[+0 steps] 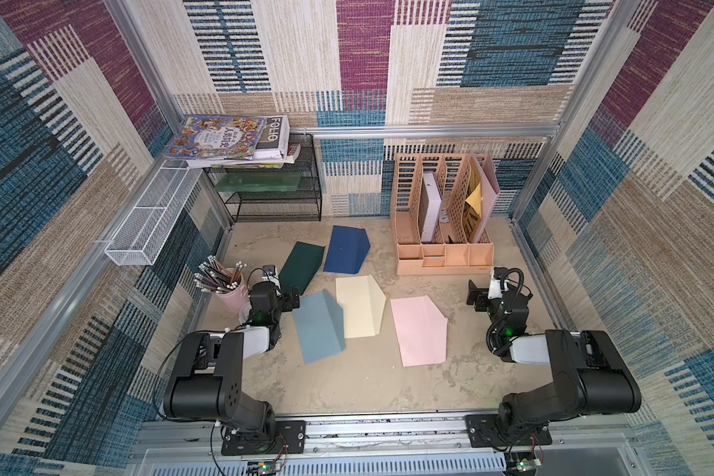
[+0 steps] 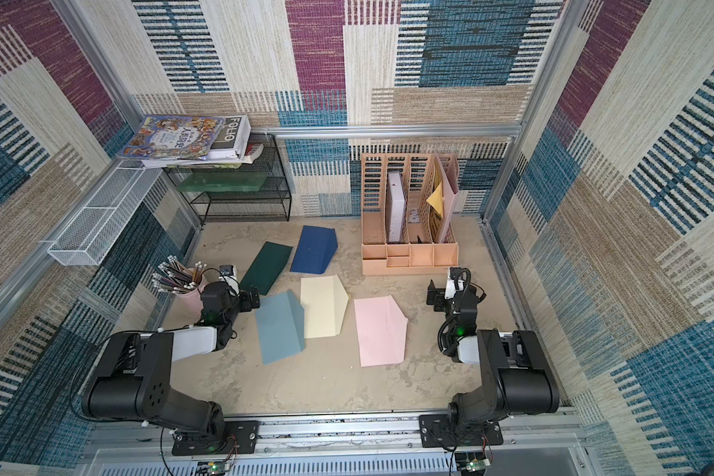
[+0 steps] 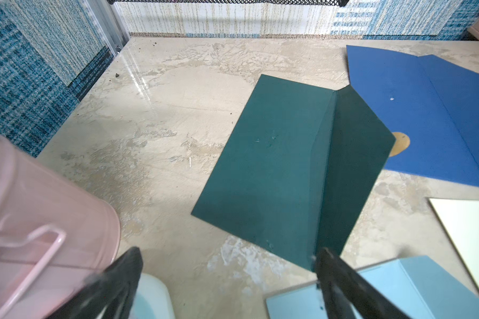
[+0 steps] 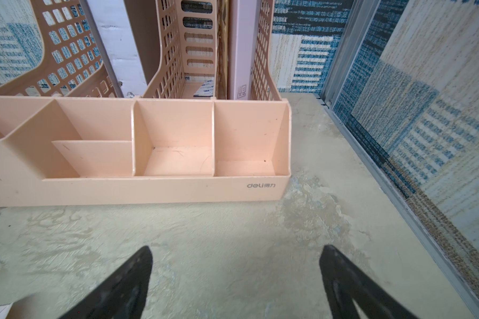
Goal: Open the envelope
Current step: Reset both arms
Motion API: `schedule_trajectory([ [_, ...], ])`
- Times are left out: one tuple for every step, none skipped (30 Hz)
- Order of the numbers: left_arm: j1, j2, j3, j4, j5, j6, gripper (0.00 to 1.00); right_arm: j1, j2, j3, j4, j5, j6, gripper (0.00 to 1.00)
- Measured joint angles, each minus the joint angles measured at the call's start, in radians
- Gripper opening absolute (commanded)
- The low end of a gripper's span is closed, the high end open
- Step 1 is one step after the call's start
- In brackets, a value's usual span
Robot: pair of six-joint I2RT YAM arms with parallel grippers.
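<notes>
Just beyond the left gripper's (image 3: pixel 227 265) spread jaws lies the dark green envelope (image 3: pixel 274 165).

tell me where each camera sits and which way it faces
Top views: high over the near edge, looking down at the table; both arms show.
Left wrist: on the left arm, facing the dark green envelope; open left gripper shows.
Right wrist: on the right arm, facing the peach organizer; open right gripper shows.
Shared: both top views also show that envelope.
</notes>
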Motion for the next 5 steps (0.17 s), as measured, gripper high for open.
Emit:
schedule_trajectory([
  [0.002,0.002,0.0,0.002,0.004,0.0,0.99,0.0,0.0,0.0,0.0,0.0,0.0,0.96],
  [0.008,0.005,0.002,0.001,0.016,0.0,1.0,0.001,0.0,0.0,0.0,0.003,-0.001,0.96],
  [0.013,0.007,0.004,0.0,0.024,0.0,0.99,0.001,0.0,0.0,0.0,0.003,-0.001,0.96],
  [0.016,0.007,0.005,0.0,0.025,0.0,0.99,0.001,0.0,0.0,0.0,0.004,-0.002,0.96],
  [0.019,0.006,0.006,0.0,0.026,0.0,0.99,0.001,0.0,0.0,0.0,0.006,-0.003,0.96],
])
